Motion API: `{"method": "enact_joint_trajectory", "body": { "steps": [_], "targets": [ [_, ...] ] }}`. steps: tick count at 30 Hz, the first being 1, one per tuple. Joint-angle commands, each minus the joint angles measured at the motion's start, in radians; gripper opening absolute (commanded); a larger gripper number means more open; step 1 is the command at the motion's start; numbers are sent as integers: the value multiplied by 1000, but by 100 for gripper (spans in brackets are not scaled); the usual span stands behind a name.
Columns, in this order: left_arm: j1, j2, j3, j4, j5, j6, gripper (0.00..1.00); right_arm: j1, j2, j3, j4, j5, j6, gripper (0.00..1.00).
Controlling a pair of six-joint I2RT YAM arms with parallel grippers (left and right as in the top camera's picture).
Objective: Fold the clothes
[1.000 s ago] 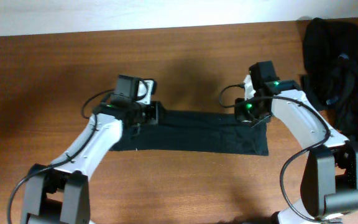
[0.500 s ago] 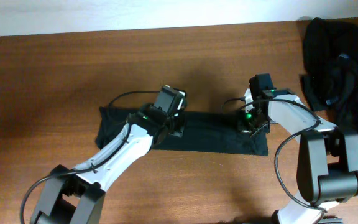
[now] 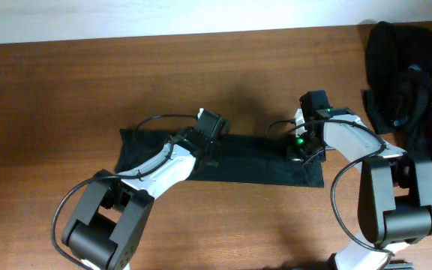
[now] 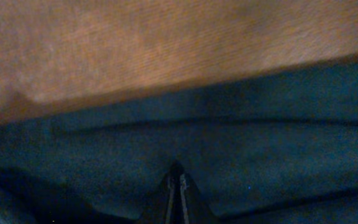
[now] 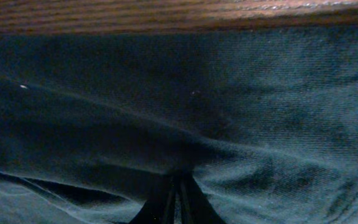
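Black shirt (image 3: 257,166), a long strip lying left to right on the table (image 3: 66,90), pinched tight near its far edge by the right gripper at the right end, with the left gripper (image 4: 176,185) shut over it around the middle.

The folded garment (image 3: 261,161) is plain black, and the heaped clothes (image 3: 407,82) are black too. The bench (image 3: 66,90) is reddish-brown wood grain. The left arm (image 3: 156,174) and right arm (image 3: 351,139) are white and black.

Overhead evenly lit, sharp; wrist views (very close) show the black garment (image 4: 260,155) dim and blurred.
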Motion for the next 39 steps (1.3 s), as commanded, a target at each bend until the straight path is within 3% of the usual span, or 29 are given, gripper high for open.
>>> {"method": "enact_joint_trajectory", "body": {
  "steps": [1, 11, 19, 22, 27, 31, 39],
  "targets": [
    [-3, 9, 14, -35, -18, -6, 6, -3, 10, -12, -3, 10, -11, 10],
    [-3, 9, 22, -277, -18, -14, 2, -3, 10, -11, 5, 10, -11, 11],
    [-3, 7, 85, -368, -18, -22, 2, -3, 10, -12, 16, 10, -11, 11],
    [-3, 7, 110, -328, -17, -22, 18, -3, 10, -12, 19, 23, -10, 11],
    [-3, 8, 111, -208, 52, -21, 20, -4, 12, -12, 11, 72, -10, 11],
    [-3, 8, 119, -137, 98, -20, 29, -6, 17, -33, 15, 134, -10, 11],
    [47, 7, 293, -303, 91, 2, 45, -79, 18, -81, 53, 205, -9, 16]
  ]
}}
